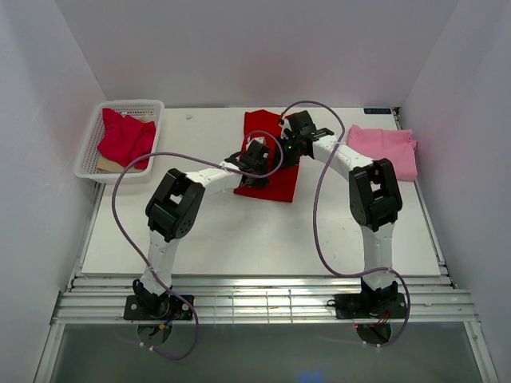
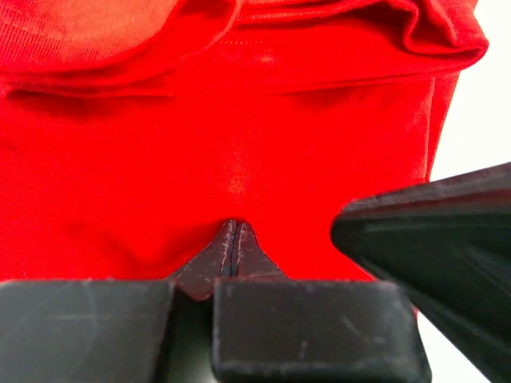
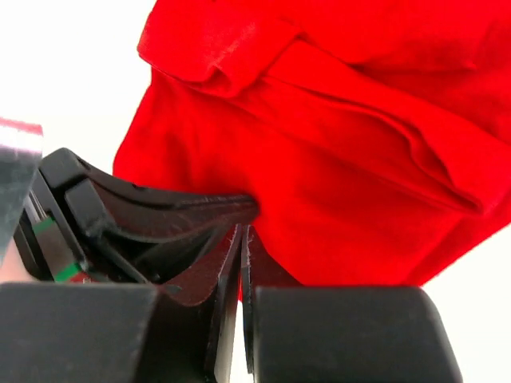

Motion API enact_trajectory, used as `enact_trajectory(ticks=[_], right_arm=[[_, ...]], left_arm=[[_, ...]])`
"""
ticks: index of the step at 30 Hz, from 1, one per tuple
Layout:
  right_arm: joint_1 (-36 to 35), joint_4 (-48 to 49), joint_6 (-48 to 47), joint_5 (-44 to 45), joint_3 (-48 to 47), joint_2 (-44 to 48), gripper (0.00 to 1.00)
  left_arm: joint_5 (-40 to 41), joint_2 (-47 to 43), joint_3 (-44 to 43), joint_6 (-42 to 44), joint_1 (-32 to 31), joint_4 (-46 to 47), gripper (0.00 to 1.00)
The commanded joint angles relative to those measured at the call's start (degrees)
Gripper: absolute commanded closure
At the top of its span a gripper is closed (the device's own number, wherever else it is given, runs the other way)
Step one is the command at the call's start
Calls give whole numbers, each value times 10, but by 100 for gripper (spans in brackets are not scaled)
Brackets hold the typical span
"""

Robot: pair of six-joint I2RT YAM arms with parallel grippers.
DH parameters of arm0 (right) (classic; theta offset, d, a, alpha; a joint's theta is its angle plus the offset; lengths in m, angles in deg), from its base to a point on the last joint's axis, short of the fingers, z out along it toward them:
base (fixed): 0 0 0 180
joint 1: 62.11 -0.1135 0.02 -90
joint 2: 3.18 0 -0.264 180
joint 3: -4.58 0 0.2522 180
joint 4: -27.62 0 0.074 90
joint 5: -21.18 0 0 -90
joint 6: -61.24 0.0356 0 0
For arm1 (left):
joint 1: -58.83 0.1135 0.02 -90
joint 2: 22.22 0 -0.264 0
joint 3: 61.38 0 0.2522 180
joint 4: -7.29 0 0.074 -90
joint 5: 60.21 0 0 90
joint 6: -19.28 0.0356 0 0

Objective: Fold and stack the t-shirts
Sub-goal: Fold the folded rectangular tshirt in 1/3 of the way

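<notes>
Nearest us, the left arm point(image 1: 172, 209) and right arm point(image 1: 374, 195) rose from the near edge of the table point(image 1: 239, 239), and both leaned in toward its middle. There the red shirt point(image 1: 275, 185) lay on the table, partly folded, a strip running from near to far with both claws over its middle.

The left claw point(image 2: 232, 236) was closed. Its two tips were pressed together with a small pucker of the red shirt pinched between them. In its wrist view we saw the cloth spread flat beyond the tips and bunch into thick folds at the far side.

The right claw point(image 3: 242, 237) was closed too, its tips meeting at the edge of the red shirt and nipping the cloth there. The two claws sat just beside each other. The left one's dark fingers showed at the left of the right wrist view.

Farther off to the right, the pink shirt point(image 1: 386, 148) lay folded on the table near its right edge, well apart from the red shirt. At the far left, the basket point(image 1: 86, 156) sat at the table's corner, and the crimson shirt point(image 1: 124, 137) lay crumpled inside it.
</notes>
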Motion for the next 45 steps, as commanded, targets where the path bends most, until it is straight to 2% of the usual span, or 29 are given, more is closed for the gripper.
enact_trajectory(ticks=[1, 8, 15, 19, 22, 28, 34, 39, 42, 45], right_arm=[[-8, 31, 22, -32, -4, -13, 92], [-20, 38, 28, -33, 9, -43, 92], [-23, 47, 34, -39, 49, -39, 92], [-27, 60, 31, -13, 73, -24, 92], [-26, 43, 22, 28, 45, -35, 92], [-18, -9, -13, 122, -86, -56, 92], [-6, -27, -40, 149, -139, -36, 92], [-10, -19, -41, 99, -58, 31, 92], [-22, -1, -42, 70, 37, 128, 92], [-35, 12, -31, 36, 134, 181, 91]], left_arm=[[-6, -33, 69, 0, -5, 15, 100], [-17, -106, 188, -43, -41, 58, 100], [-25, -127, 217, -52, -67, 64, 100], [-28, -131, 219, -50, -79, 63, 100], [-27, -141, 235, -57, -94, 60, 100], [-21, -167, 289, -73, -132, 56, 100], [-16, -183, 299, -79, -152, 56, 100], [-4, -209, 257, -75, -158, 39, 100], [14, -225, 233, -72, -158, 26, 100], [29, -246, 221, -72, -158, 21, 100]])
